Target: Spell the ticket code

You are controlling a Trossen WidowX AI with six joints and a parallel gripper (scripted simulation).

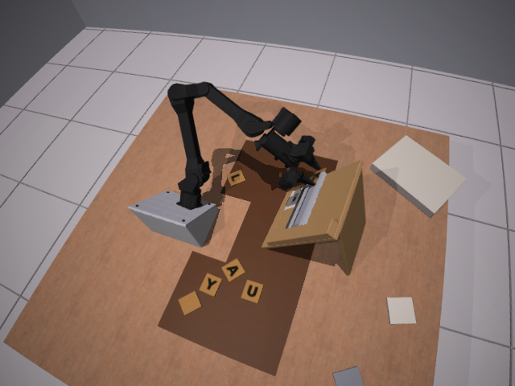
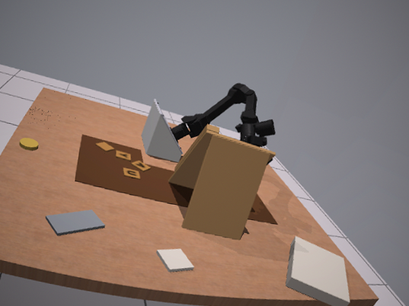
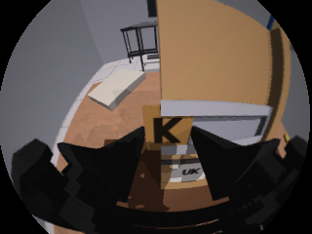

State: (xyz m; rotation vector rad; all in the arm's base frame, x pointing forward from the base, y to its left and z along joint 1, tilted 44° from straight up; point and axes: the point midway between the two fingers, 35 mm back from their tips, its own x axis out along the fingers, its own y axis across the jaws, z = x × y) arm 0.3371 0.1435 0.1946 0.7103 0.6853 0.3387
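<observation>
The fingers are pinching a tan letter tile marked K [image 3: 167,131], one dark finger on each side of it, with the printed face turned toward the wrist camera. In the top view the gripper [image 1: 305,178] sits at the far end of the slanted wooden board [image 1: 336,199], right at the upper end of the pale grey letter rail [image 1: 305,203] that runs down the board's face. That end looks like the open one, though the arm hides the exact mouth, and whether the tile's edge has already entered the channel cannot be told. A small white ticket [image 3: 190,172] shows just below the rail in the wrist view; its print reads UK. On the dark mat [image 1: 232,315] the other tiles wait: an L tile [image 1: 236,178] near the arm's base [image 1: 166,215], and well apart, toward the near side of the table [image 1: 83,290], an A tile [image 1: 233,269], a Y tile [image 1: 211,284], a U tile [image 1: 252,290] and a blank-faced tile [image 1: 189,302]. The step in hand appears to be feeding the K into the rail, so the task seems at an early stage. The next move calls for keeping the tile square to the channel, sliding it down along the rail until it seats at the closed end, and only then releasing, all without leaning on the board hard enough to shift it.
</observation>
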